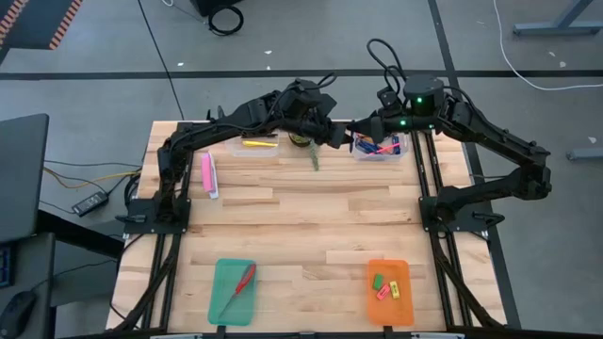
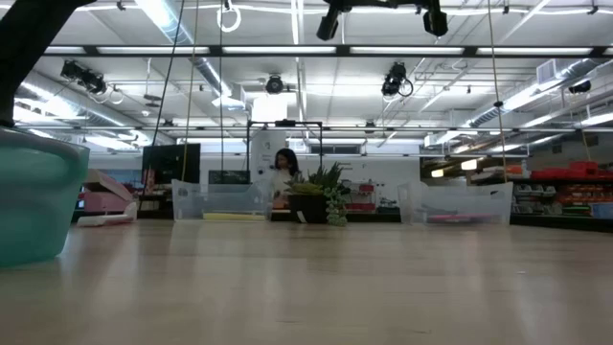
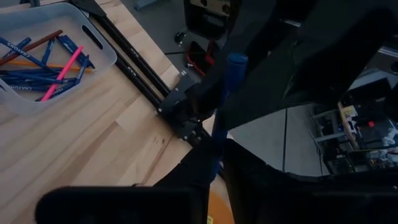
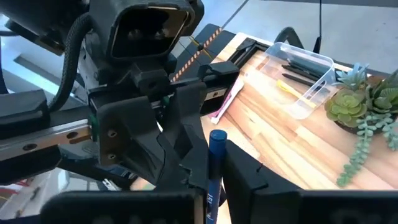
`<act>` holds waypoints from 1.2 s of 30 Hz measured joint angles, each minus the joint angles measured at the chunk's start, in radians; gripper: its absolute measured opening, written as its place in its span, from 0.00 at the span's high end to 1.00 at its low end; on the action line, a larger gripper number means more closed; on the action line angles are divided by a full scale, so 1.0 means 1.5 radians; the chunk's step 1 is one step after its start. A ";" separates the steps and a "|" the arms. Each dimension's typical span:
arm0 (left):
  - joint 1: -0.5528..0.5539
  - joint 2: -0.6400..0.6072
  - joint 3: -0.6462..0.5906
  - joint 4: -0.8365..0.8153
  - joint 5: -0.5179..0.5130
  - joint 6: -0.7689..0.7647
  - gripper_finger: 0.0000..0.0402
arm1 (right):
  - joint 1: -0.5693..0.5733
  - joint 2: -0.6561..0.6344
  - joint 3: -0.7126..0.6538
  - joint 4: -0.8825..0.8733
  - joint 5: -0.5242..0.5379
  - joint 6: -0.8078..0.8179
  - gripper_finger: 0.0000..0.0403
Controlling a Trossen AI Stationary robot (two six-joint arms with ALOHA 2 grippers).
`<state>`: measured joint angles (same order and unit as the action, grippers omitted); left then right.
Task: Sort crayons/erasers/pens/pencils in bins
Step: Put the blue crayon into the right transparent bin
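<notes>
Both grippers meet above the table's far edge, left gripper (image 3: 214,155) and right gripper (image 4: 214,180) each pinching one blue pen (image 4: 216,163) — right should release cleanly before left pulls away.

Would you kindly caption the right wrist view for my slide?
Both grippers meet on one blue pen, with a clear bin and plant beyond.

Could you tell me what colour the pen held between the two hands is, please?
The pen is blue, clearest in the right wrist view.
</notes>
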<state>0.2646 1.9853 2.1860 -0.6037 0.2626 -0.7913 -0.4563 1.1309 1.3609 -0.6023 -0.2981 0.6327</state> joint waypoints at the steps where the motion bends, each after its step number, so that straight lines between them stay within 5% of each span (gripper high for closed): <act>1: 0.000 0.000 0.000 -0.001 0.000 0.001 0.88 | -0.003 0.000 0.000 -0.003 0.003 -0.005 0.92; 11: 0.032 -0.002 0.000 -0.214 -0.013 0.076 0.78 | -0.138 0.037 0.000 -0.163 0.046 -0.171 0.91; 23: 0.048 -0.109 0.000 -0.353 -0.036 0.212 0.73 | -0.255 0.268 0.000 -0.306 0.152 -0.343 0.90; 36: -0.003 -0.208 0.001 -0.472 -0.187 0.175 0.76 | -0.330 0.324 -0.001 -0.325 0.253 -0.360 0.70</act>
<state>0.2595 1.6739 2.1872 -1.3110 -0.0181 -0.5289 -0.9508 1.6165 1.3602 -1.0893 0.0821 0.0933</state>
